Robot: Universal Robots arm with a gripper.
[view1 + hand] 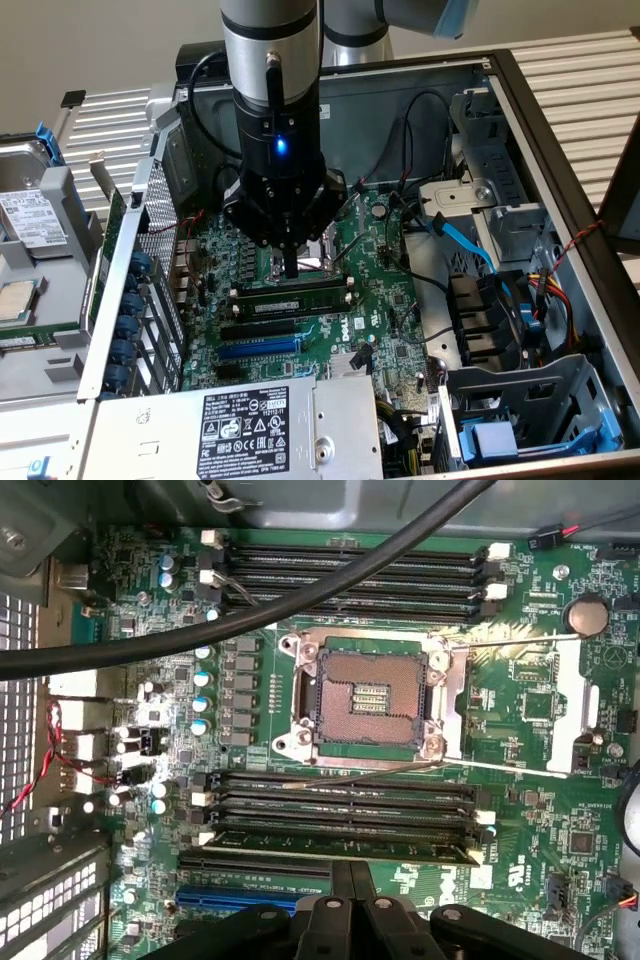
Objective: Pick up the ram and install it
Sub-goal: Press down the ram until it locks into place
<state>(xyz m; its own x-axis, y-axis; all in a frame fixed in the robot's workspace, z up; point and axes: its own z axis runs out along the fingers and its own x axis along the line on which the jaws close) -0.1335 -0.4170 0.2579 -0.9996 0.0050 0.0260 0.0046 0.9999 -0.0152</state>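
The ram (290, 298) is a long green stick with black chips, lying along one of the black memory slots just in front of the CPU socket. In the wrist view the ram (340, 843) sits in the slot of that bank nearest the gripper, its white clips at both ends. My gripper (290, 268) hangs straight down over the middle of the stick, fingers shut together with nothing between them. Their tip is just above or on the ram's top edge; I cannot tell which. The black fingers (350, 880) point at the stick's middle.
The open CPU socket (375, 695) lies behind the ram, with more memory slots (350, 570) beyond it. A blue slot (258, 349) and the power supply (250, 425) lie in front. A black cable (300, 605) crosses above the board. Drive cages (520, 400) stand at the exterior view's right.
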